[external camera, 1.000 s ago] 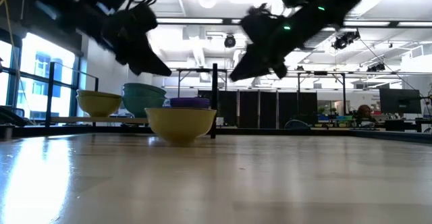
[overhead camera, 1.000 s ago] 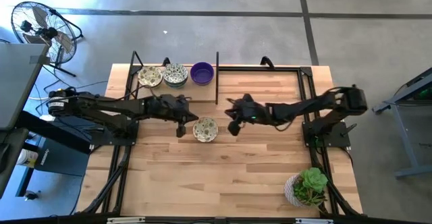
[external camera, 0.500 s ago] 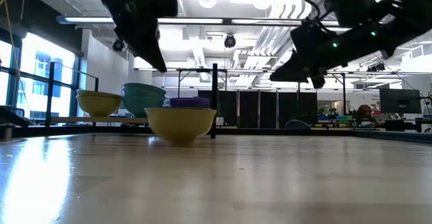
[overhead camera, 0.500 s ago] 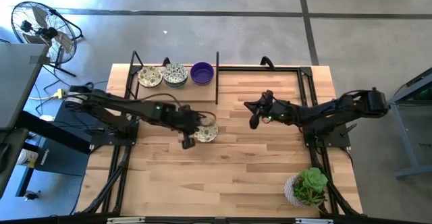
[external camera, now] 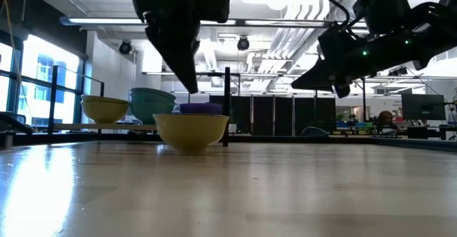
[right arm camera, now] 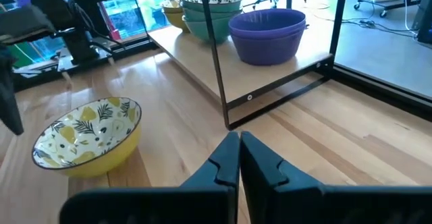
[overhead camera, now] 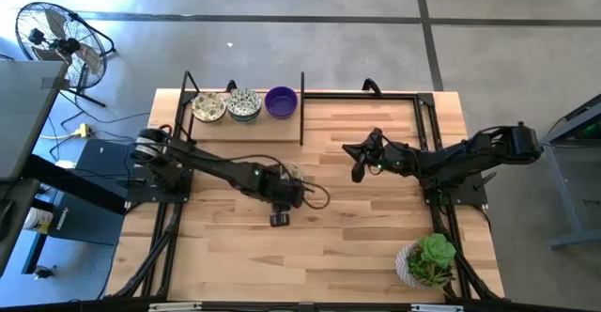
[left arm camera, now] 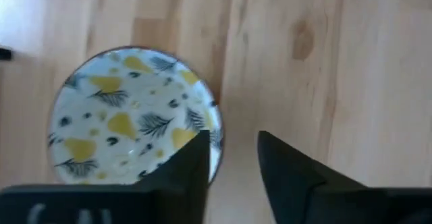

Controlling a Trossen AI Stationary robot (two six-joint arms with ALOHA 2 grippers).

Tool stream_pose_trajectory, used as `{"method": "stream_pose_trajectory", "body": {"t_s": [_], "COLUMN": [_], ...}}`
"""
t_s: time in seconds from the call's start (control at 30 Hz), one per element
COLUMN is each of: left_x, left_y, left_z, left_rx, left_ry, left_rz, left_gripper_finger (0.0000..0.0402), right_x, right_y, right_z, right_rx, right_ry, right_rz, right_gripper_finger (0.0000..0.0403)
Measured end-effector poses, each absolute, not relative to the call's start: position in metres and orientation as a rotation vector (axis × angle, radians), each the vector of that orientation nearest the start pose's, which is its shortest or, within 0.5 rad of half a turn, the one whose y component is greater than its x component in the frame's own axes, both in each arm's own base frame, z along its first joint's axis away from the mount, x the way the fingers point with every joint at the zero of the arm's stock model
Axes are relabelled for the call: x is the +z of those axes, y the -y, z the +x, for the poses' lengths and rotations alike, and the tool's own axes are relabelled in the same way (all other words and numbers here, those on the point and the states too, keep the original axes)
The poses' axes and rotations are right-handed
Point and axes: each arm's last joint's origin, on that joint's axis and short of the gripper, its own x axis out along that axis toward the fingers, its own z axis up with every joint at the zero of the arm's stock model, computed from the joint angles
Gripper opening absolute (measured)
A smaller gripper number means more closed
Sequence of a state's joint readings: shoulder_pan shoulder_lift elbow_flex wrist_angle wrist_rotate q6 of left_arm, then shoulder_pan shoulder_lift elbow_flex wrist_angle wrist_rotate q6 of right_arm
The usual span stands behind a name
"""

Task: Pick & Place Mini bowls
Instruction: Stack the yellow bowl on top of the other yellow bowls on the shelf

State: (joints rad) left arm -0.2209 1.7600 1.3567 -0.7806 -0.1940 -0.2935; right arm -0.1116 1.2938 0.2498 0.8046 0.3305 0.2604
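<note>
A mini bowl (left arm camera: 128,119), cream inside with yellow pears and dark leaves and yellow outside (external camera: 191,131), rests on its base on the table's middle; my left arm hides most of it in the high view (overhead camera: 295,173). My left gripper (left arm camera: 235,162) hangs open above the table, just to the bowl's near side (overhead camera: 280,218), well higher than its rim (external camera: 190,80). Three stacks of mini bowls stand on a raised shelf at the far left: cream (overhead camera: 208,107), greenish (overhead camera: 245,104) and purple (overhead camera: 281,101). My right gripper (right arm camera: 239,158) is shut and empty, right of the bowl (overhead camera: 357,166).
The raised shelf (right arm camera: 202,75) ends at a black upright post (overhead camera: 301,110). A green plant in a white pot (overhead camera: 427,260) stands at the near right corner. Black frame rails (overhead camera: 427,124) run along the table's sides. Bare wood lies across the near half (overhead camera: 310,256).
My left gripper has swung toward the table's right and near edges, past the bowl, and tipped to point more steeply down. My right gripper has drawn back toward the right edge, away from the bowl. The bowl has stayed in place.
</note>
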Motion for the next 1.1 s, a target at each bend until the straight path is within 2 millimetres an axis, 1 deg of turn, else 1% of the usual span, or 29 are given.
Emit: {"method": "stream_pose_trajectory", "body": {"t_s": [0.1,0.17,0.27,0.4,0.6,0.9,1.0,1.1], "left_x": [0.223,0.214,0.204,0.196,0.194,0.194,0.194,0.194], "left_y": [0.08,0.081,0.079,0.077,0.077,0.077,0.077,0.076], "left_z": [0.352,0.356,0.358,0.36,0.36,0.36,0.36,0.36], "left_rx": [0.141,0.165,0.224,0.295,0.296,0.295,0.3,0.307], "left_ry": [-1.175,-1.196,-1.213,-1.225,-1.229,-1.231,-1.229,-1.226], "left_rz": [0.006,0.012,0.012,0.063,0.068,0.07,0.075,0.08], "left_gripper_finger": [0.0147,0.0161,0.0167,0.0165,0.0145,0.0063,0.0058,0.0074], "right_x": [0.152,0.152,0.152,0.152,0.152,0.152,0.152,0.152], "right_y": [0.033,0.033,0.033,0.033,0.033,0.033,0.033,0.033], "right_z": [0.212,0.212,0.212,0.212,0.212,0.212,0.212,0.212], "right_rx": [-0.469,-0.468,-0.468,-0.467,-0.467,-0.466,-0.467,-0.466], "right_ry": [-0.185,-0.187,-0.186,-0.187,-0.186,-0.187,-0.188,-0.187], "right_rz": [0.228,0.221,0.22,0.22,0.22,0.214,0.213,0.213], "right_gripper_finger": [0.0002,0.0001,0.0001,0.0001,0.0002,0.0001,0.0001,0.0002]}}
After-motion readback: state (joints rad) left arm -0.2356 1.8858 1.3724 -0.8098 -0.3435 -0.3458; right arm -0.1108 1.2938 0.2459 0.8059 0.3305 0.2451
